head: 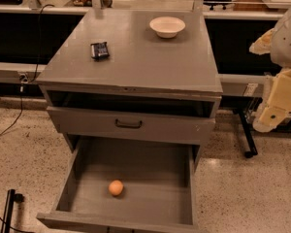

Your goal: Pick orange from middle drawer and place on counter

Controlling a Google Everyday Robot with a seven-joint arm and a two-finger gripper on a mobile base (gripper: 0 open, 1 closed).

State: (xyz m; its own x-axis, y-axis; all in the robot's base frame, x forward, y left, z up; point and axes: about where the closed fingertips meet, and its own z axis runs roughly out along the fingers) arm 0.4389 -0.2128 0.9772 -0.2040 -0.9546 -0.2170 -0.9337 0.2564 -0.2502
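The orange [116, 188] lies on the bare floor of the open middle drawer [155, 174], towards its front left. The drawer is pulled far out from the grey cabinet. The counter [136, 57] is the cabinet's flat grey top. My gripper [274, 108] hangs on the cream arm at the right edge of the view, beside the cabinet. It is well to the right of and above the orange and holds nothing that I can see.
A white bowl [167, 26] stands at the counter's back right. A dark packet [99, 50] lies at its left. A drawer front with a dark bar handle [128, 124] juts out a little above the open drawer. Speckled floor surrounds the cabinet; a black stand foot [247, 140] is at right.
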